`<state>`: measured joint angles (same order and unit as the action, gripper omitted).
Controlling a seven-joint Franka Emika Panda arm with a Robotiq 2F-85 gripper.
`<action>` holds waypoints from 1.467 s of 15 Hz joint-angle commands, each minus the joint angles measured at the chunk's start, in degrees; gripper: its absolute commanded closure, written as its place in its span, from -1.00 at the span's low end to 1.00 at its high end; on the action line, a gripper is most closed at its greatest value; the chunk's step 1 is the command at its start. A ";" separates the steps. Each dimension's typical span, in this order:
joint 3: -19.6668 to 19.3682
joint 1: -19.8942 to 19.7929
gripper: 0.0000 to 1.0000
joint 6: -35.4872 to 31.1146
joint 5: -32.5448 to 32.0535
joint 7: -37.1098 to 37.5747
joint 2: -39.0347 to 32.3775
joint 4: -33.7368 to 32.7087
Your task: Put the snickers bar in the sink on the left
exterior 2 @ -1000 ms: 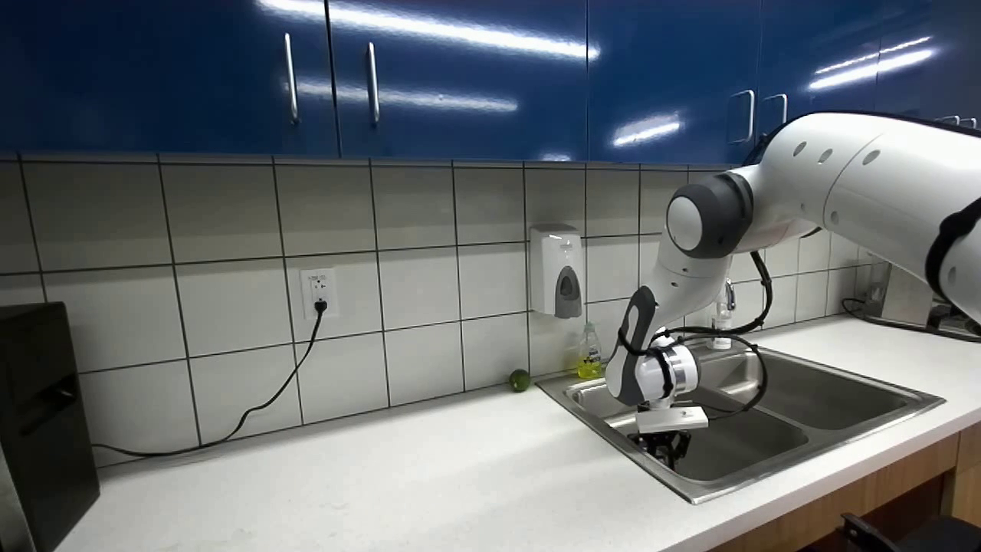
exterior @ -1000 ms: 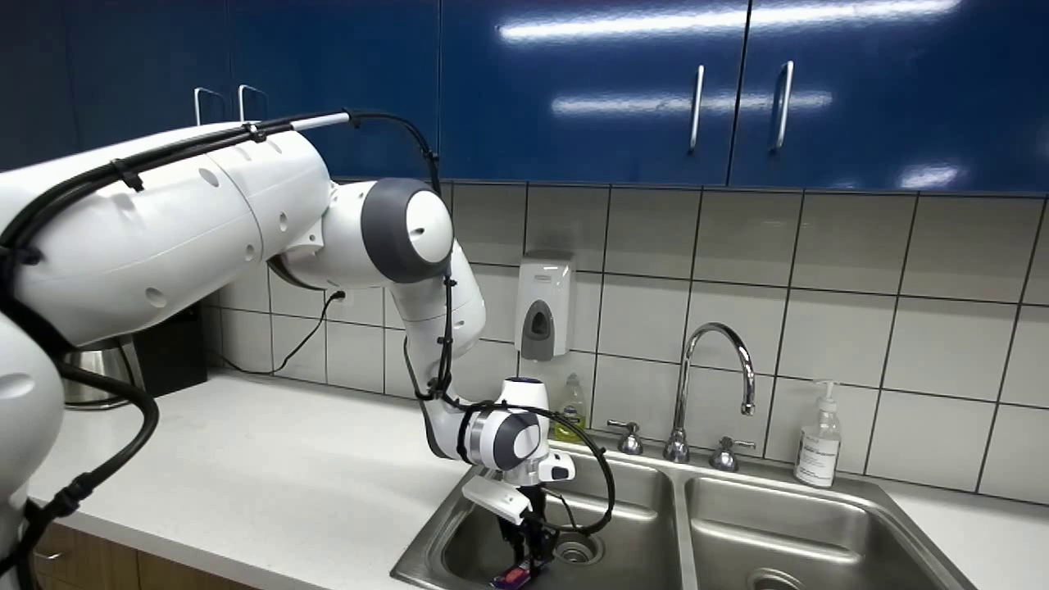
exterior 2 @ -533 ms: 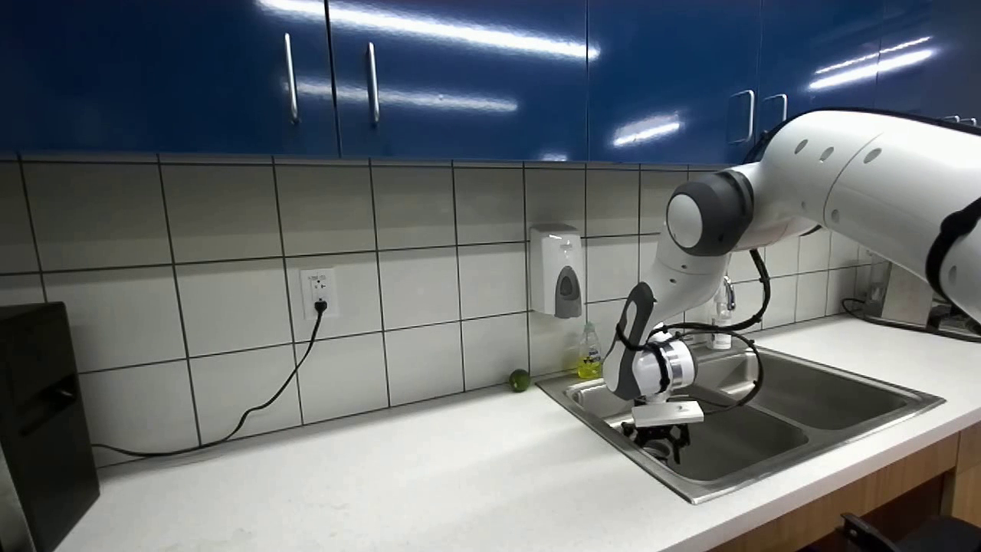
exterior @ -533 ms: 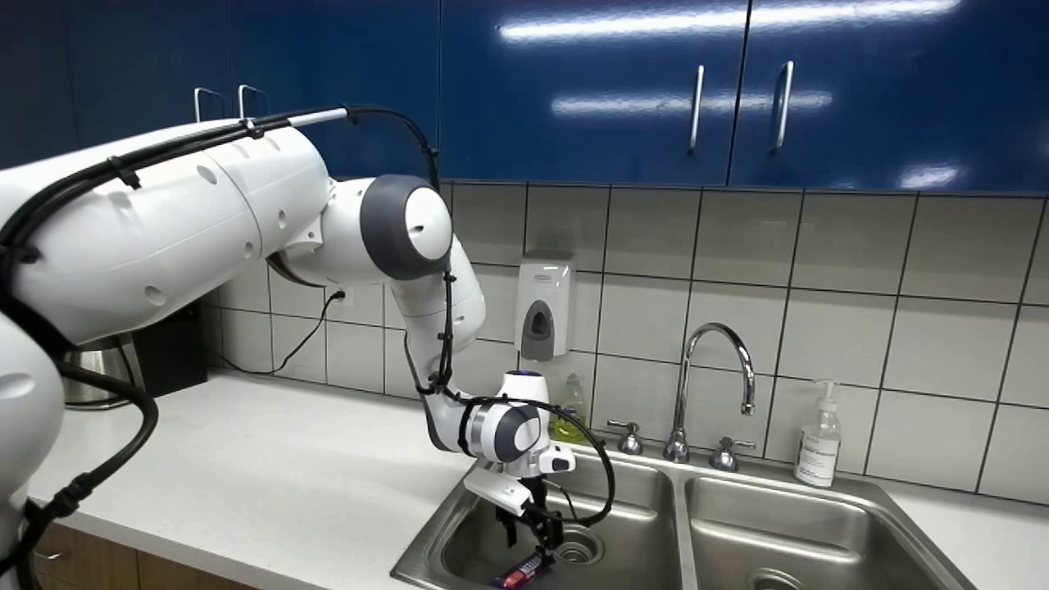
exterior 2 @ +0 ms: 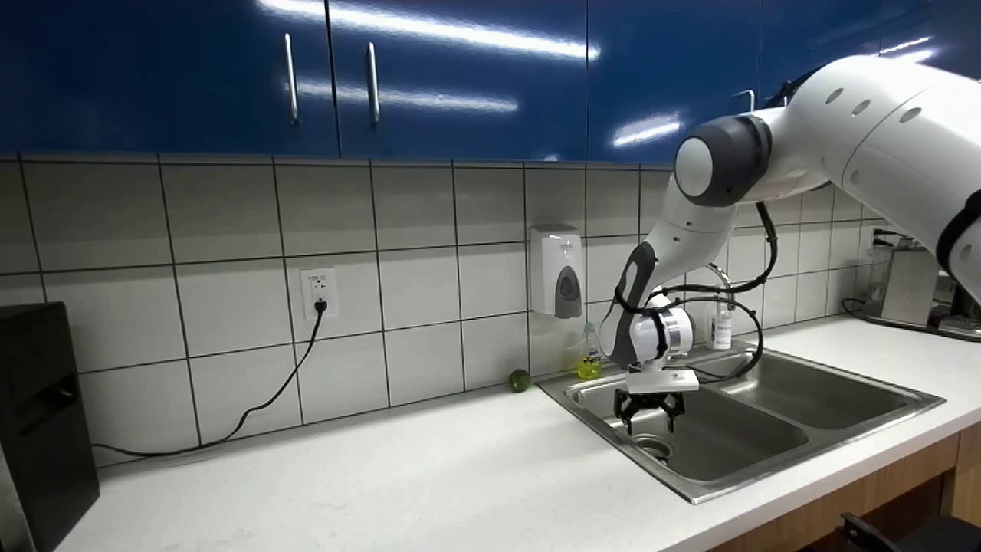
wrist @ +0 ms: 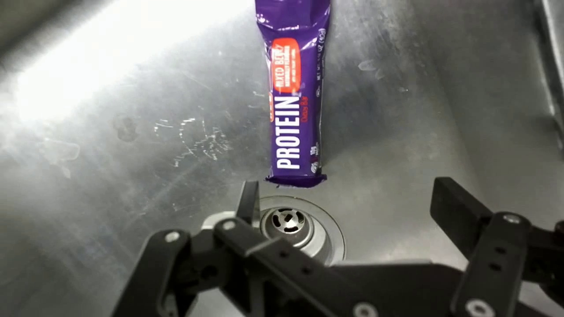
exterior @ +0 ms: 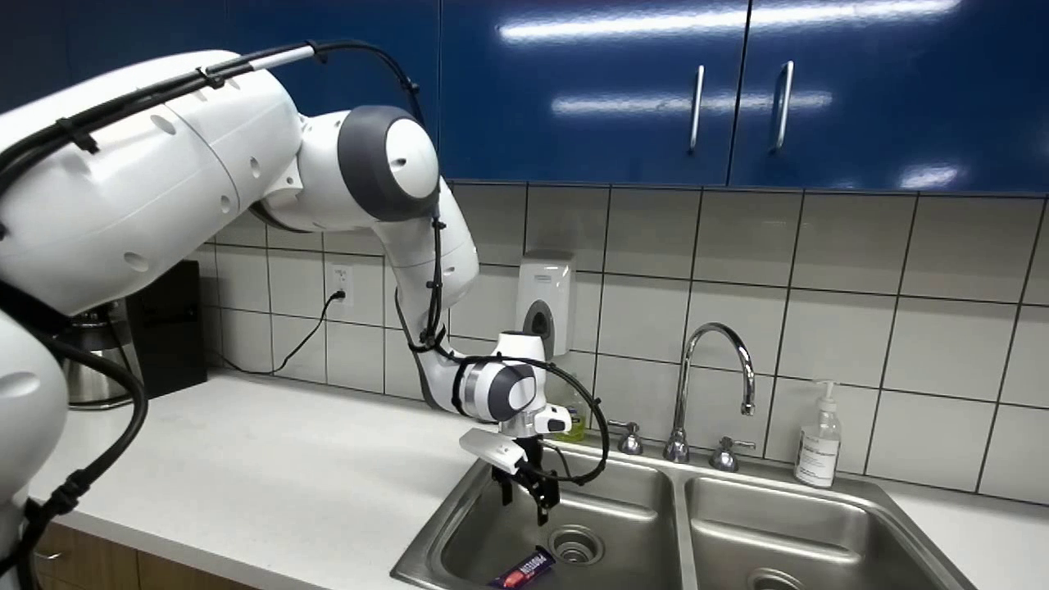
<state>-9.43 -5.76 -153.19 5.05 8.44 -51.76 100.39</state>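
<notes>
A purple wrapped bar (exterior: 523, 569), printed PROTEIN (wrist: 288, 127) and not Snickers, lies flat on the floor of the left sink basin (exterior: 631, 537). One end points at the drain (wrist: 288, 220). In an exterior view my gripper (exterior: 524, 506) hangs above the bar, apart from it. The wrist view has the gripper (wrist: 346, 191) with fingers wide apart and only bare steel and drain showing between them. The bar lies beyond the fingertips there, its far end cut off by the frame. From another side the gripper (exterior 2: 650, 429) is over the basin, and the sink wall hides the bar.
A divider (exterior: 685, 528) separates the two basins. Behind them stand the faucet (exterior: 682, 385), a pump bottle (exterior: 819, 447) and a yellow dish soap bottle (exterior 2: 589, 360). A green round object (exterior 2: 520, 380) sits by the wall, under the soap dispenser (exterior 2: 556, 272).
A second ago my gripper was down at the bar, around it. It has since opened, let go and risen. The bar stays on the basin floor.
</notes>
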 commanded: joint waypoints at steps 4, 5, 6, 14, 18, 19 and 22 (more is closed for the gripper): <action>-0.29 0.85 -1.00 -1.10 0.11 1.47 16.50 16.65; 0.12 0.72 -1.00 -1.02 0.05 0.80 19.04 18.91; 0.64 0.57 -1.00 -0.72 -0.12 -0.22 21.55 21.05; 5.28 2.62 -1.00 4.21 -2.26 -6.54 36.17 34.18; 8.15 5.51 -1.00 7.58 -4.22 -8.80 40.17 38.35; 9.01 6.22 -1.00 8.31 -4.48 -9.40 40.78 39.14; 11.20 8.59 -1.00 10.37 -5.80 -10.41 41.92 40.99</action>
<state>-0.05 1.58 -145.77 1.25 -0.11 -13.22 138.52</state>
